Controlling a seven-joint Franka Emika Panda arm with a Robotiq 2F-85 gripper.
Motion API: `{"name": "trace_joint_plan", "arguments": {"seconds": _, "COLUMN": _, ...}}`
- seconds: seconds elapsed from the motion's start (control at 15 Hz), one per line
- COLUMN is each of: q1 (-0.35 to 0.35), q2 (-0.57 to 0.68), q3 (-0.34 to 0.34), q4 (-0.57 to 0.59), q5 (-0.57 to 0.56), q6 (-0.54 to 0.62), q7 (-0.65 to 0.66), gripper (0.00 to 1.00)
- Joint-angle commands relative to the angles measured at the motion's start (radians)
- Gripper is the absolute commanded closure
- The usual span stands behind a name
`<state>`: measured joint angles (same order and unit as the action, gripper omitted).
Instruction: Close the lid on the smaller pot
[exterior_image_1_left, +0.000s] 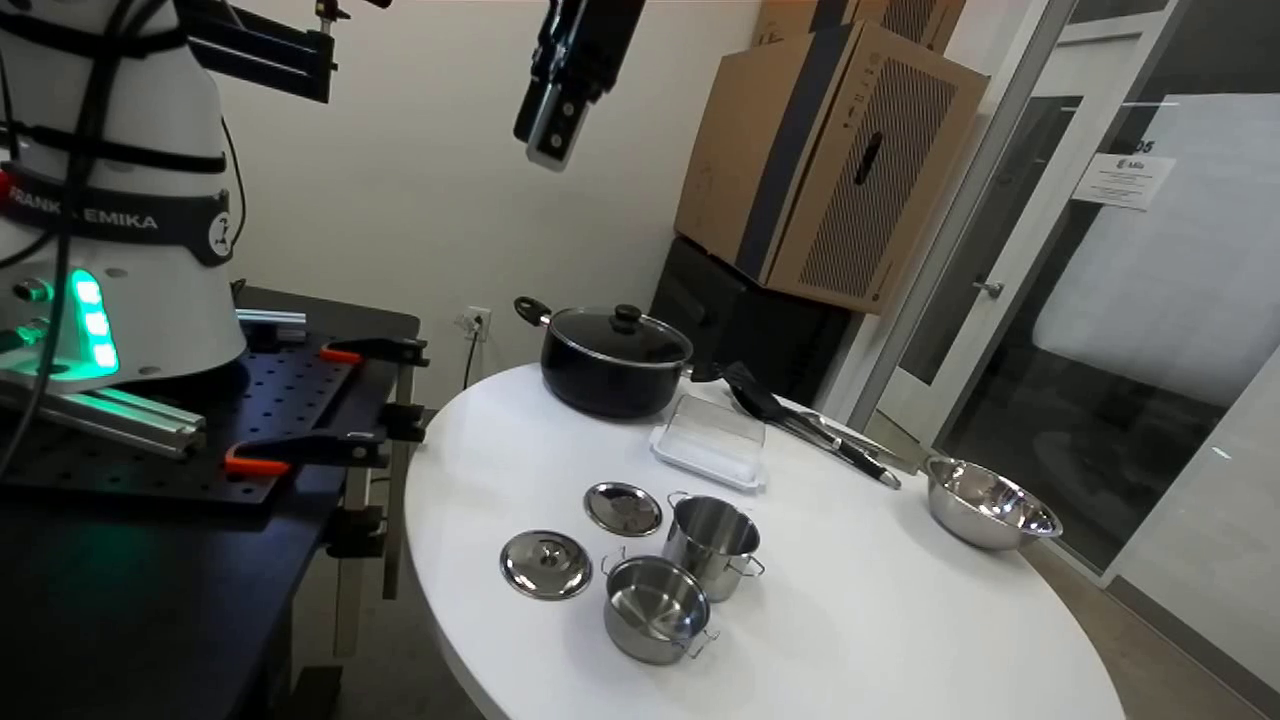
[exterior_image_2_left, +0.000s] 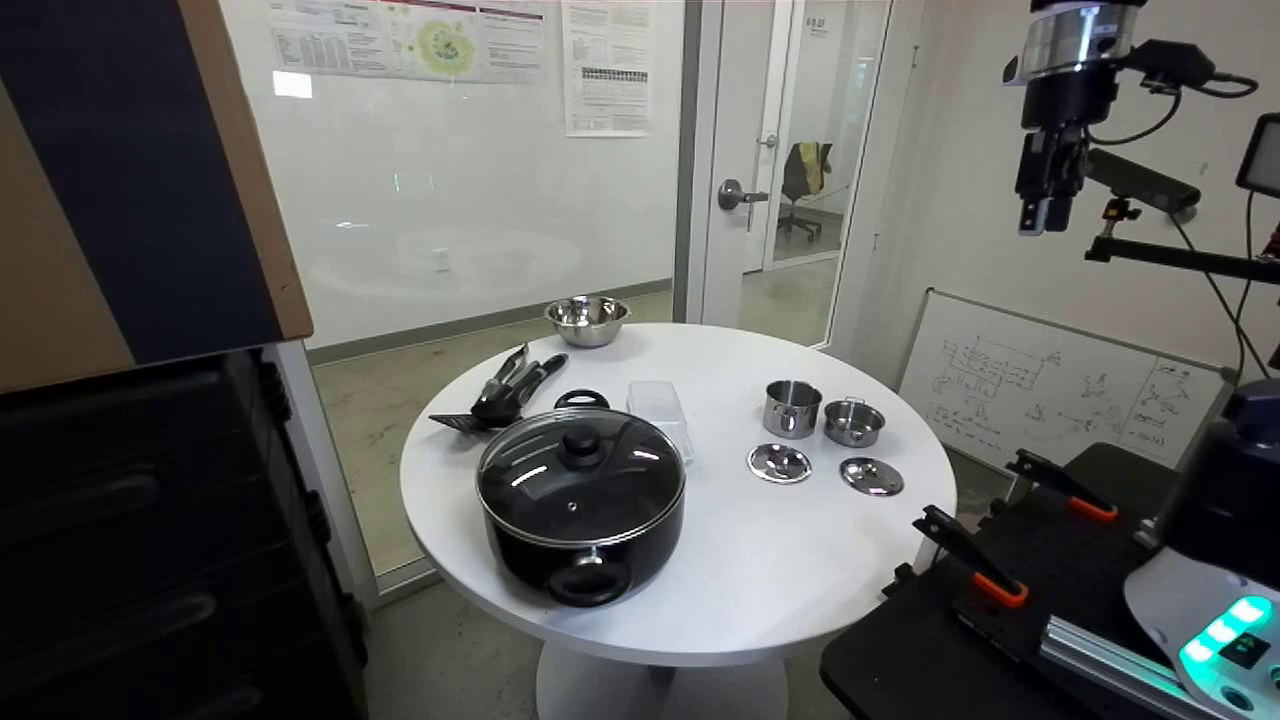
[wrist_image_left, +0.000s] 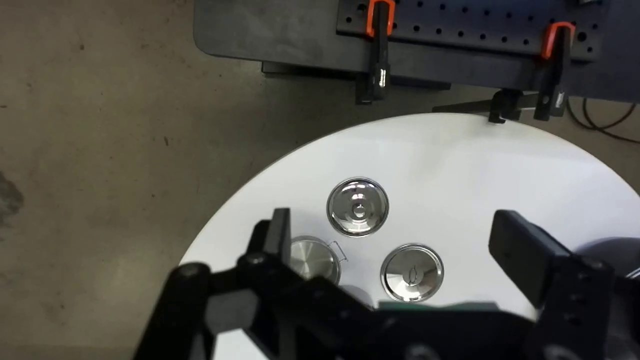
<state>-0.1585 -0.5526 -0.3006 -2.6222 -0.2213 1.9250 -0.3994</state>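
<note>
Lid, steel: flat, well below wide-spread, empty gripper. Off-centre pinch could let small knob slip

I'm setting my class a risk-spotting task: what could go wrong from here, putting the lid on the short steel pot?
The lid and a similar steel lid lie close together, so the open gripper might take the wrong one. The lid lies flat and may slip when pinched. The taller steel pot stands beside the short steel pot, so a nudge could shift either.
</note>
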Motion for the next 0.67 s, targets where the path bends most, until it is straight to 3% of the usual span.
{"name": "trace_joint_plan", "arguments": {"seconds": 0.0, "q1": -0.013, "q2": 0.066, "q3": 0.028, "q4": -0.045, "q5": 0.012, "q6": 0.118, "q7": 0.099, "gripper": 0.0}}
{"name": "trace_joint_plan", "arguments": {"seconds": 0.27, "q1": -0.02, "q2": 0.151, "q3": 0.051, "q4": -0.096, "q5": 0.016, "q6": 0.241, "q7": 0.21, "gripper": 0.0}}
{"name": "trace_joint_plan", "arguments": {"seconds": 0.6, "q1": -0.033, "q2": 0.317, "q3": 0.092, "q4": -0.142, "q5": -0.007, "q6": 0.5, "q7": 0.366, "gripper": 0.0}}
